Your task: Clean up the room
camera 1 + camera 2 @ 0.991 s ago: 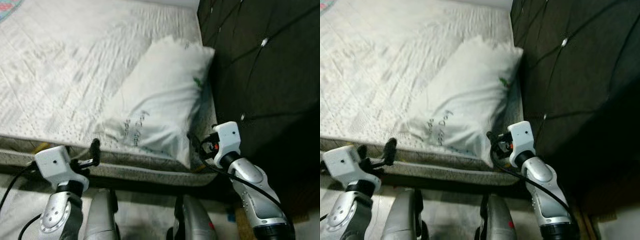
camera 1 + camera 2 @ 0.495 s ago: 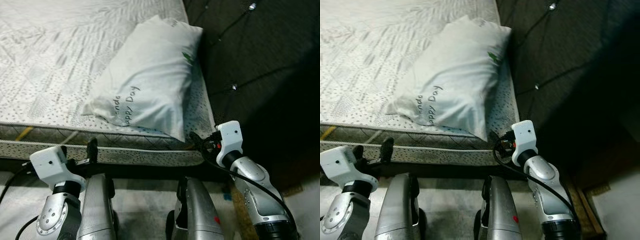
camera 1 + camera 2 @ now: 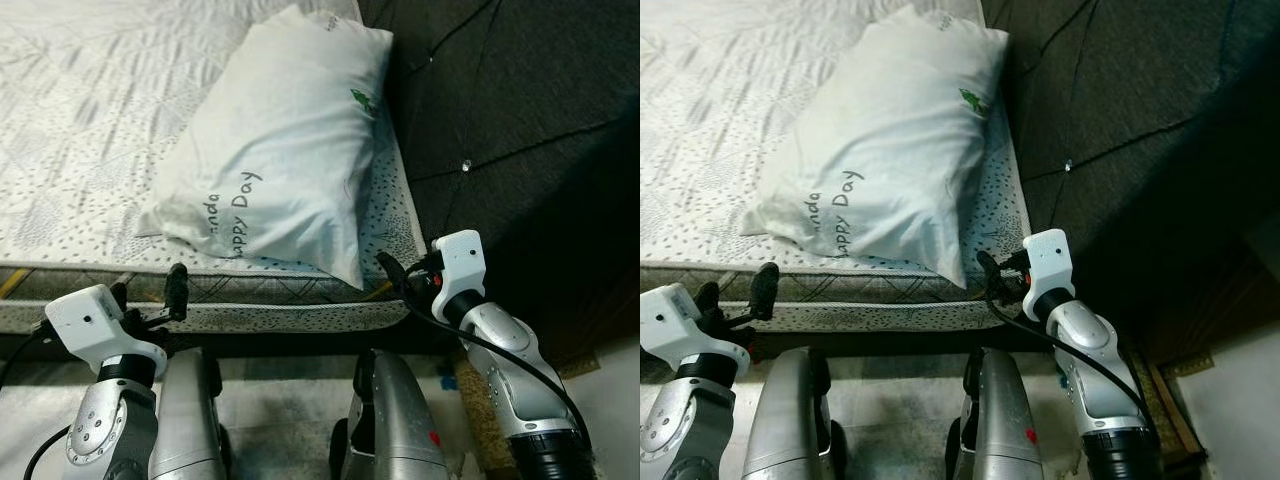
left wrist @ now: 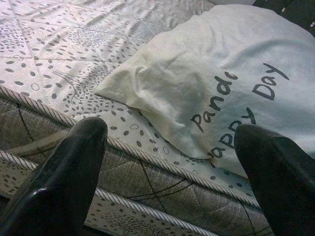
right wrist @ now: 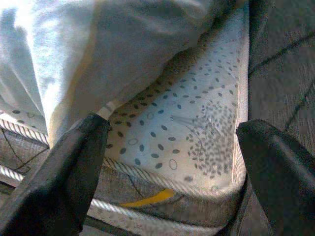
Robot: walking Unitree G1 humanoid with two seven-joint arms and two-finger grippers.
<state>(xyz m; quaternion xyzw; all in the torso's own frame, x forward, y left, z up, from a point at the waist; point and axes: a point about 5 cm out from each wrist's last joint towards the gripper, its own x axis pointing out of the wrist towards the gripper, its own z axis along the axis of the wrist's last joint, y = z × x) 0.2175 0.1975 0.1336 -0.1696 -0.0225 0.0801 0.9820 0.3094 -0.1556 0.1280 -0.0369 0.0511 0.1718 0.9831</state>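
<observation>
A white pillow point(image 3: 280, 150) printed "Panda Happy Day" lies flat on the patterned mattress point(image 3: 70, 150), at the corner beside the dark headboard. My left gripper point(image 3: 150, 290) is open, low in front of the mattress's side edge and short of the pillow's near corner. In the left wrist view the left gripper point(image 4: 172, 132) frames the pillow point(image 4: 236, 73) with nothing between the fingers. My right gripper point(image 3: 395, 272) is open at the mattress corner, just to the right of the pillow's lower tip. Its wrist view shows the right gripper point(image 5: 172, 128) before the pillow's underside point(image 5: 98, 54).
A dark tufted headboard point(image 3: 520, 120) stands along the right of the bed. A yellow tag point(image 5: 147, 198) sticks out of the mattress seam at the corner. My two silver legs point(image 3: 385, 420) stand on the pale floor just before the bed frame.
The whole view has shifted, so the bed corner and pillow sit higher and closer in the picture. The pillow lies as before. Both grippers stay open and low by the mattress edge.
</observation>
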